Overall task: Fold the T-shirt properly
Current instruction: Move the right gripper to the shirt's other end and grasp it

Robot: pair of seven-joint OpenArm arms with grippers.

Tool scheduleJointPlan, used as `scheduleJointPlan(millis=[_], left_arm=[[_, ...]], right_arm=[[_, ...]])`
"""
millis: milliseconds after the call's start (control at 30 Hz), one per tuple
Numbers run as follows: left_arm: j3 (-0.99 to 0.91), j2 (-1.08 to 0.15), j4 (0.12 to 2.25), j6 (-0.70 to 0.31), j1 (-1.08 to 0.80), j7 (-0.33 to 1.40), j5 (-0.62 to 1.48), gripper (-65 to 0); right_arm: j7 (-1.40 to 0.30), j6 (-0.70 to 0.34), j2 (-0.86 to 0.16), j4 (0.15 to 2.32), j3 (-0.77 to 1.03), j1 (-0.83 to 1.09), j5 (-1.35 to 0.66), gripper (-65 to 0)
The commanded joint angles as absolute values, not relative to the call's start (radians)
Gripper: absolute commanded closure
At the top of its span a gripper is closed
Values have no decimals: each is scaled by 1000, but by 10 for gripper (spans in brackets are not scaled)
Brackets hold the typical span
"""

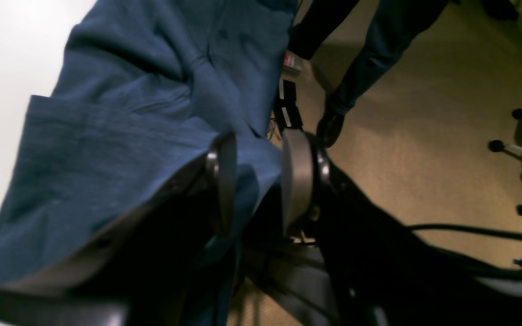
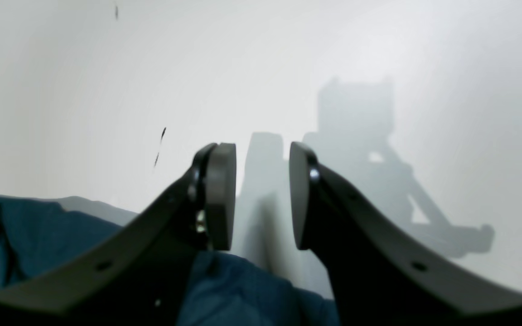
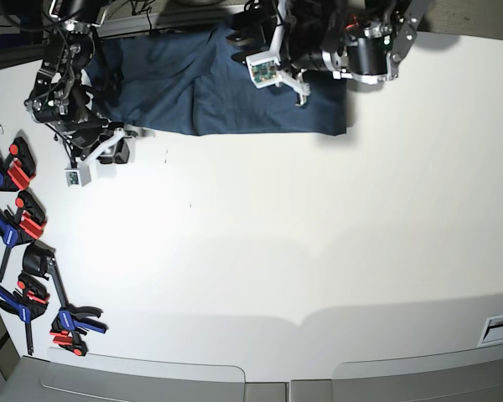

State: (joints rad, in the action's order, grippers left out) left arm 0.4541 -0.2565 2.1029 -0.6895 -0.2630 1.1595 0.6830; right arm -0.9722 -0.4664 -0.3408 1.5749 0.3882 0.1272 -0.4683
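Sitting folded along far edge of bench (image 3: 318, 251), T-shirt (image 3: 235, 92) partly hanging over that edge. Left hand (image 1: 256, 181) over shirt's edge, pads part-open with cloth between them, cannot tell if gripped or loose. Right hand (image 2: 261, 194) part-open, empty, above bare bench beside shirt. Risk: overhanging cloth dragging shirt off bench; half-caught fabric pulling fold apart on retreat

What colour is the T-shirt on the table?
Plain dark teal-blue T-shirt, clearest in the base view.
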Motion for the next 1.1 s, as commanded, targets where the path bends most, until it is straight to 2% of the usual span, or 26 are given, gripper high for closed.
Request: scheduleJointPlan(millis=[0, 200, 333, 467, 733, 867, 900, 1067], left_arm=[[446, -255, 2122, -698, -261, 1131, 691, -157], [359, -256, 2120, -692, -260, 982, 519, -157], [285, -255, 2120, -673, -259, 902, 477, -164], [254, -256, 2116, -672, -246, 885, 478, -233], [257, -255, 1954, -655, -182, 836, 479, -237], [255, -257, 1863, -654, -146, 844, 479, -237], [255, -259, 1849, -654, -144, 842, 479, -237], [255, -258, 1832, -655, -147, 843, 479, -237]], right_arm=[[-950, -467, -357, 1593, 393, 114, -482, -182], [-950, -467, -357, 1593, 393, 113, -482, -182], [-949, -467, -357, 1593, 393, 113, -482, -182], [-949, -467, -357, 1593, 393, 113, -482, -182], [-967, -467, -358, 1593, 393, 114, -473, -182], [-1038, -467, -370, 1593, 401, 114, -327, -182], [-1044, -467, -374, 1593, 411, 114, -292, -189], [-1058, -466, -422, 1593, 525, 114, -257, -329]])
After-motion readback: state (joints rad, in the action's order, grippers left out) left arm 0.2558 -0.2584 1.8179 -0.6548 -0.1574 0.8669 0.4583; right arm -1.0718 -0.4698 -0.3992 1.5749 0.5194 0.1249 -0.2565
